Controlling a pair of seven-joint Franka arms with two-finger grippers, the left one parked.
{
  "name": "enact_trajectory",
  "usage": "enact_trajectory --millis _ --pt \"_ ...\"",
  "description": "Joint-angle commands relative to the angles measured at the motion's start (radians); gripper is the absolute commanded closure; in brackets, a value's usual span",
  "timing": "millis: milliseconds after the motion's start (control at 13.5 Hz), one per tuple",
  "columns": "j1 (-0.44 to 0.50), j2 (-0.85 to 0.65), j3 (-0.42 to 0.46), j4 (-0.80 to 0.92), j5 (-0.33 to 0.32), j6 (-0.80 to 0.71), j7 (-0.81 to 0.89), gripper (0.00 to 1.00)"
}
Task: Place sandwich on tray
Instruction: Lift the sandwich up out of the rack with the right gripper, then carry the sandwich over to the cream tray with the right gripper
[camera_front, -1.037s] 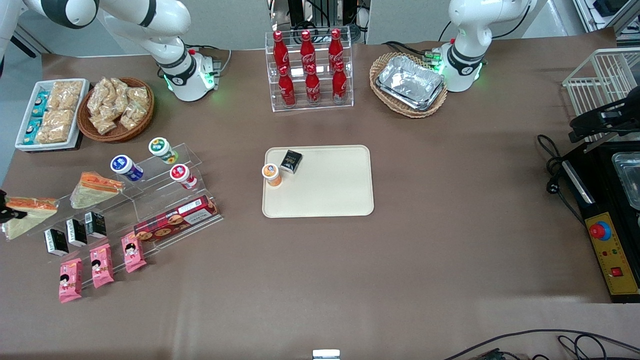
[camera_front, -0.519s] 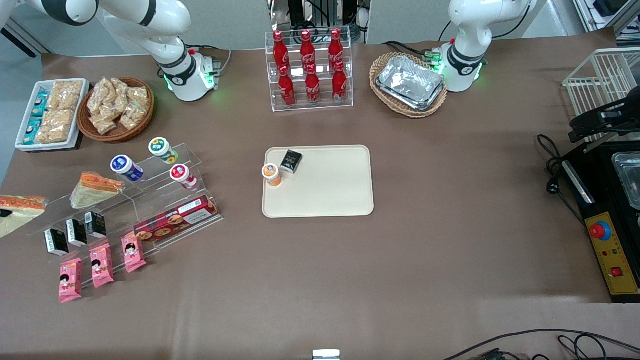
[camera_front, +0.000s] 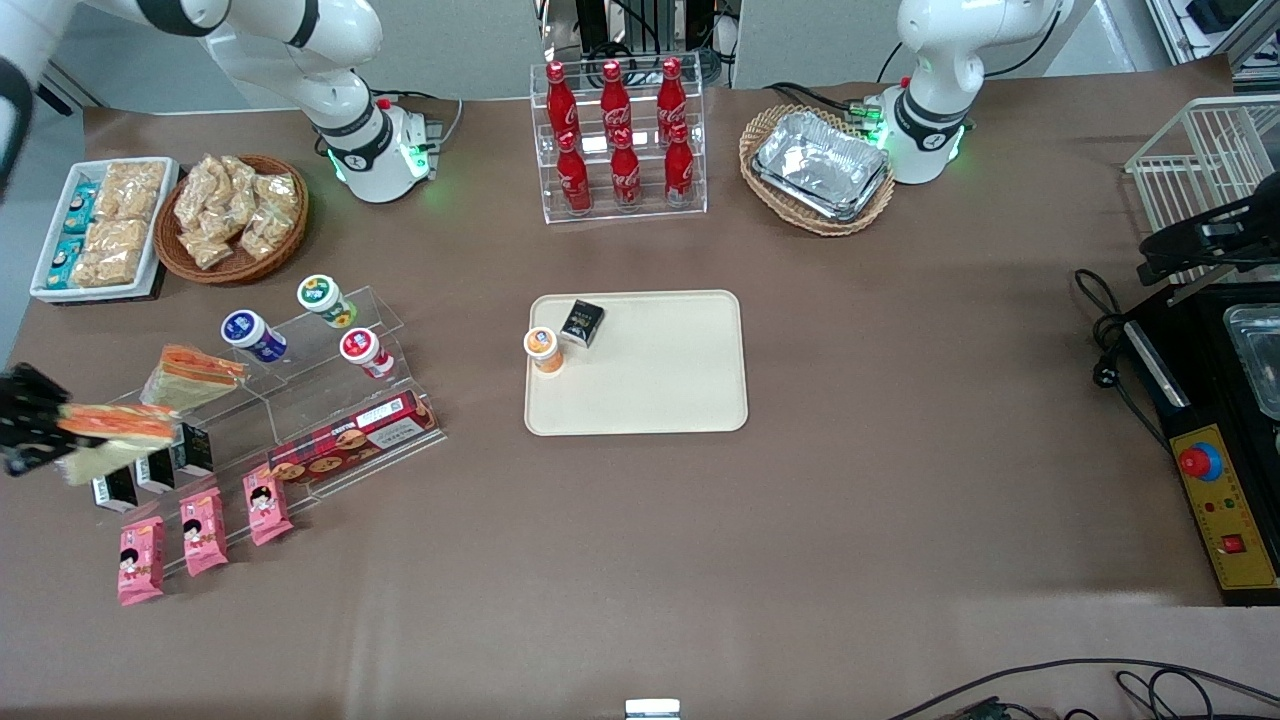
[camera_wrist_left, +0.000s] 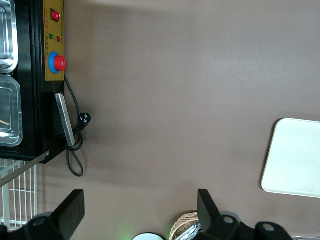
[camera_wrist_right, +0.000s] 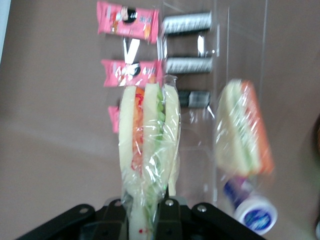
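My right gripper (camera_front: 45, 432) is shut on the sandwich (camera_front: 115, 435), a cream wedge in clear wrap with an orange-red and green filling stripe. It holds the wedge in the air over the clear stepped rack at the working arm's end of the table. In the right wrist view the sandwich (camera_wrist_right: 147, 145) stands on edge between the black fingers (camera_wrist_right: 170, 220). The cream-beige tray (camera_front: 660, 385) lies flat at the table's middle, well away toward the parked arm's end. Its edge shows in the left wrist view (camera_wrist_left: 295, 160).
A second wrapped wedge (camera_front: 190, 375) rests on the clear rack (camera_front: 300, 400) with round tubs, small dark cartons, a biscuit box and pink snack packs (camera_front: 205, 520). An orange-lidded cup (camera_front: 542, 348) and a dark carton (camera_front: 582, 322) stand on the tray. A cola bottle rack (camera_front: 620, 140) and baskets stand farther from the camera.
My gripper has swung back into the front view with the sandwich, moving toward the table's middle and over the rack's lower steps. Nothing else has moved.
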Motion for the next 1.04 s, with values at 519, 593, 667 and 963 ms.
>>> enact_trajectory --millis 519,593,667,963 --pt "0.508 0.049 -0.002 0.027 -0.015 0.100 0.789 1.00" --pt "0.553 0.070 -0.002 0.027 -0.015 0.129 0.840 1.00" --pt "0.593 0.090 -0.002 0.024 -0.015 0.164 0.892 1.00" --pt "0.728 0.167 -0.002 0.017 -0.012 0.287 1.054 1.00"
